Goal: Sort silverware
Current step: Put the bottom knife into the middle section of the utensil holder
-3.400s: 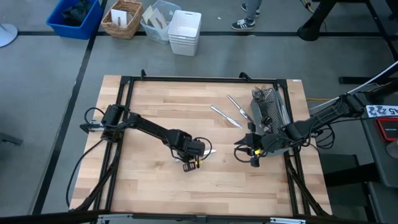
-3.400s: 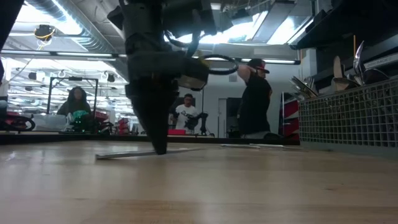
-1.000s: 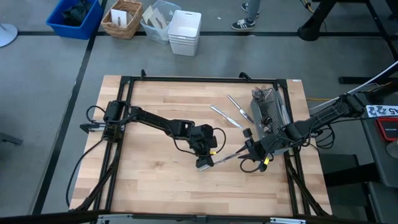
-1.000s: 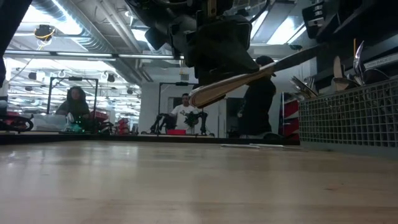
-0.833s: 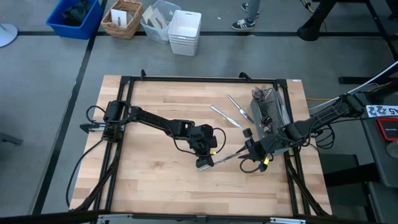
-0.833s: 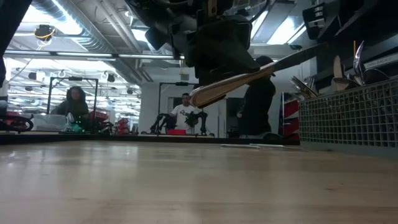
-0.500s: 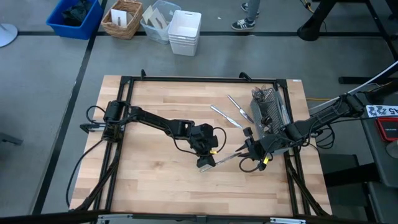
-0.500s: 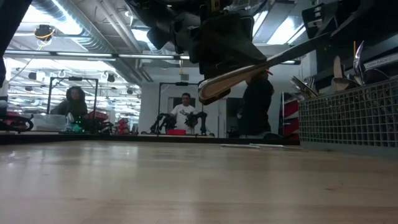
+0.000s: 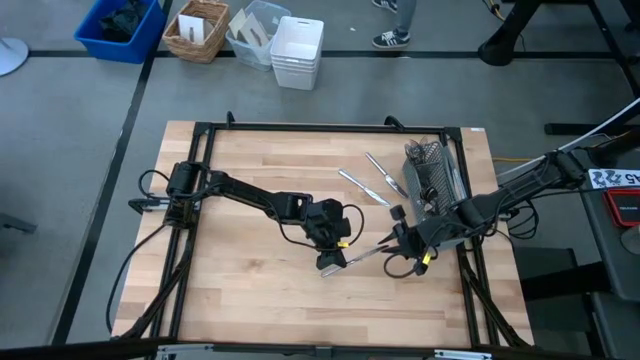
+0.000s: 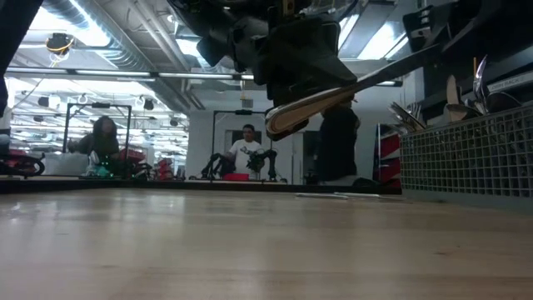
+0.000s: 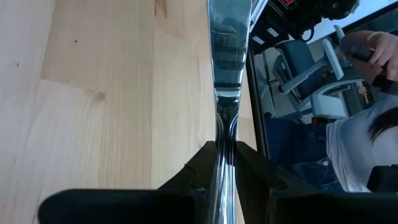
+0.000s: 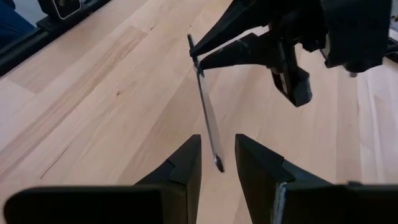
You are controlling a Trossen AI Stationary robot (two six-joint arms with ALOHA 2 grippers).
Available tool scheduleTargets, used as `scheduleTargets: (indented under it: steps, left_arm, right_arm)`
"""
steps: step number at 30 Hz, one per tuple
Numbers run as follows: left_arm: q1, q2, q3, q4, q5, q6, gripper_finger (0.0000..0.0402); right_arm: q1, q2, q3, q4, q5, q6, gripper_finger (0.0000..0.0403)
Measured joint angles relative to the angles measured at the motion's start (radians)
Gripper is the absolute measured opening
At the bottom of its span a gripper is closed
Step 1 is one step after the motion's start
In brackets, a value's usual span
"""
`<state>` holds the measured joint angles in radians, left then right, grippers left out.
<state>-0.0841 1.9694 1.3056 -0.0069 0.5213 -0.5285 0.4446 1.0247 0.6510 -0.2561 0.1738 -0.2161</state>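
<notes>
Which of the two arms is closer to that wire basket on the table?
The right. Its gripper hangs just in front of the basket, fingers open around the tip of a knife. The left gripper holds the knife's other end, farther toward the table's middle.

The bare pale wooden tabletop (image 9: 240, 290) is lying open across its left and near parts. At mid-table the left gripper (image 9: 330, 262) and right gripper (image 9: 397, 242) are crowding one spot, bridged by a slim silver table knife (image 9: 362, 254) pinched by the left and raised off the wood. Beyond, two loose silver utensils (image 9: 372, 178) and the dark wire-mesh caddy (image 9: 432, 178) are blocking the right far corner.
</notes>
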Motion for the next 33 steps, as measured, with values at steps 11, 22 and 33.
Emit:
scheduleTargets:
  steps: [11,22,33]
  left_arm:
    - [0.000,0.000,0.000,-0.003,0.000,0.000,0.0038]
    - [-0.001,0.000,0.000,-0.004,0.004,0.001,0.0038]
    - [-0.001,0.000,0.000,-0.004,0.004,0.002,0.0038]
  right_arm:
    - [0.000,0.065,0.000,0.030,0.001,0.000,0.0048]
    - [0.000,0.065,0.000,0.062,0.002,0.000,0.0020]
    - [0.000,0.065,0.000,0.074,-0.015,0.000,0.0019]
